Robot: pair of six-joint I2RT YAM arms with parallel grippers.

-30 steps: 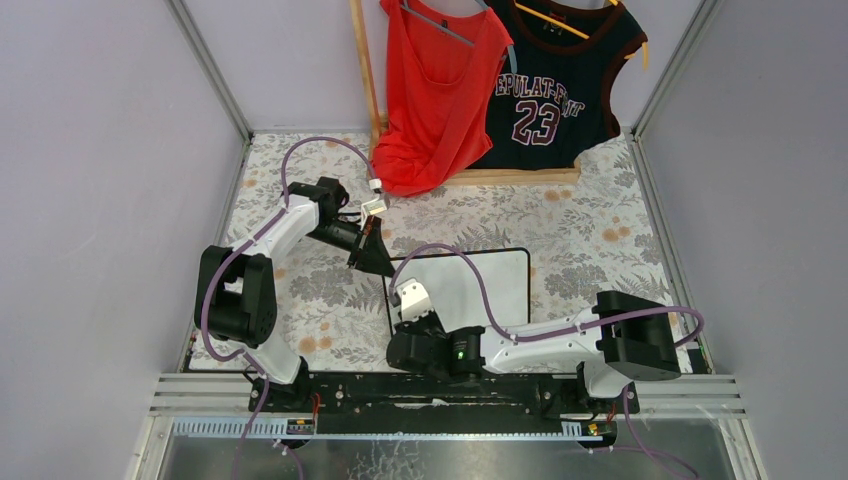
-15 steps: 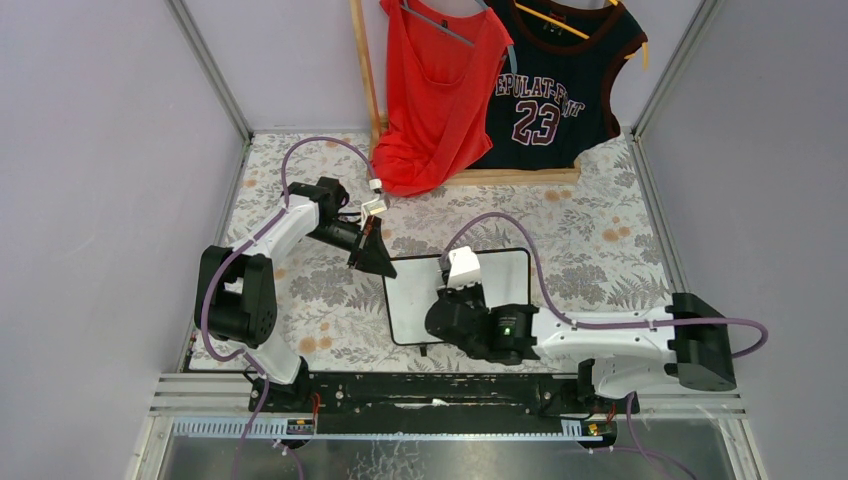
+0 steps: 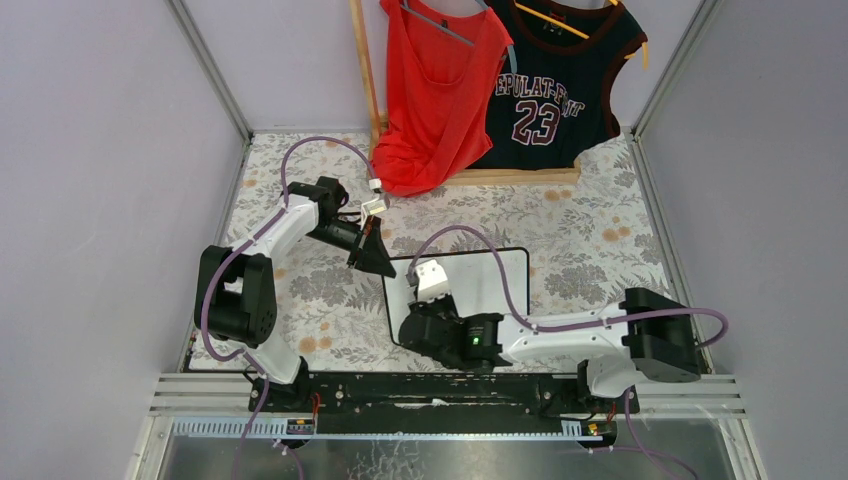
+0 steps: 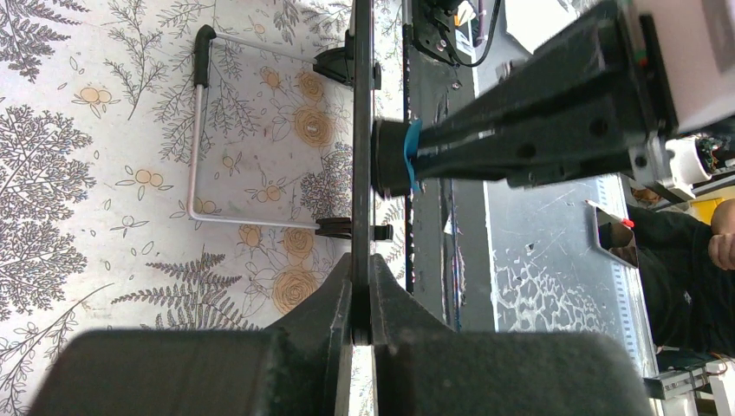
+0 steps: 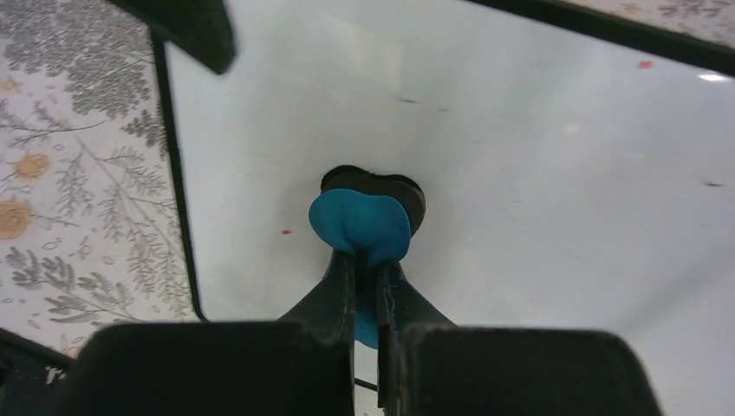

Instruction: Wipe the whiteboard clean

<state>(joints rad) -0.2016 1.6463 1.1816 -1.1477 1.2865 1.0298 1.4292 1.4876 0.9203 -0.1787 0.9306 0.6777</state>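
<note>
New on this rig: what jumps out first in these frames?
The whiteboard sits mid-table. The left jaws pinch its far-left corner, while the right jaws, shut on a blue heart-shaped eraser, press it against the nearly clean white face. Behind, a red top and a black number 23 jersey hang at the table's far edge.

The left arm (image 3: 272, 236) and right arm (image 3: 560, 341) are formed of white links and bulky black joint housings, each looped by a purple cable (image 3: 460, 229), while the left gripper (image 4: 361, 270) and right gripper (image 5: 368, 264) are moulded in tapering black.
</note>
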